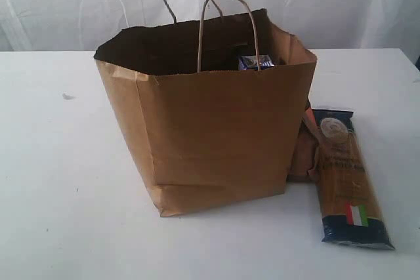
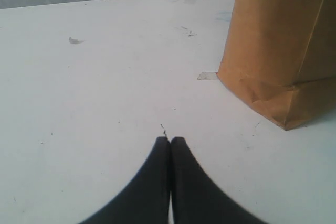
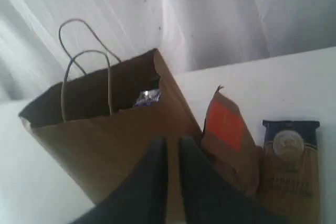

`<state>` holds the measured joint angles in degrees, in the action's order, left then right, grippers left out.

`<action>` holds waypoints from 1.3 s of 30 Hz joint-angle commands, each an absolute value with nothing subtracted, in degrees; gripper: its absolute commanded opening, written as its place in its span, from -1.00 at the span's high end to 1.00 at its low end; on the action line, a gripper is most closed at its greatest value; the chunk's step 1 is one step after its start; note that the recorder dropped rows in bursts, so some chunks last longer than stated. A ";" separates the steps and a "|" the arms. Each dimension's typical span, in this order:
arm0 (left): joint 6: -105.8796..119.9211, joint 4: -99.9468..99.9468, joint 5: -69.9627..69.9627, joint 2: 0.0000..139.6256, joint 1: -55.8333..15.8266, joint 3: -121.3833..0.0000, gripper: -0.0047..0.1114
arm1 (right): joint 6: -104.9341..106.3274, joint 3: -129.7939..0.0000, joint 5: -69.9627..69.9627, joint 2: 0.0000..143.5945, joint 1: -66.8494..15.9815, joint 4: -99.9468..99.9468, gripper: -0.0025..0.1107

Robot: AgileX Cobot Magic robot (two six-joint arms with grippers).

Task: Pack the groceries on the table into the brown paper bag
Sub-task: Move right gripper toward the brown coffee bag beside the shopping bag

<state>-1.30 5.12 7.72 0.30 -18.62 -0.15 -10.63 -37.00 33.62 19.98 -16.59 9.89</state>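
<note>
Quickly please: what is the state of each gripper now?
Left gripper: closed, holding nothing.
Right gripper: slightly open, a narrow gap, holding nothing.

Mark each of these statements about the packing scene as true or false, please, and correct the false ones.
1. The brown paper bag stands upright on the table. True.
2. The spaghetti pack is inside the bag. False: it lies flat on the table beside the bag.
3. The left gripper holds a jar. False: it is shut and holds nothing.
4. The brown pouch with orange label sits between the bag and the spaghetti pack. True.
5. The bag is empty. False: a small blue-white carton shows inside it.
</note>
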 commanded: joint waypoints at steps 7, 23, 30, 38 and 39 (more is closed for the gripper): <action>-1.25 5.72 7.67 0.00 -18.46 0.00 0.92 | -6.04 -51.44 36.21 50.68 -17.17 8.40 -0.05; -1.25 5.72 7.67 0.00 -18.46 0.00 0.92 | -2.92 -65.80 38.31 84.02 -17.17 6.17 -0.02; -1.25 5.72 7.67 0.00 -18.46 0.00 0.92 | -2.92 -66.93 36.79 90.77 -17.17 5.55 -0.02; -1.25 5.72 7.67 0.00 -18.46 0.00 0.92 | -2.77 -66.93 37.47 89.19 -17.17 3.88 -0.02; -1.25 5.72 7.67 0.00 -18.46 0.00 0.92 | -2.77 -66.93 37.59 88.50 -17.17 3.40 -0.02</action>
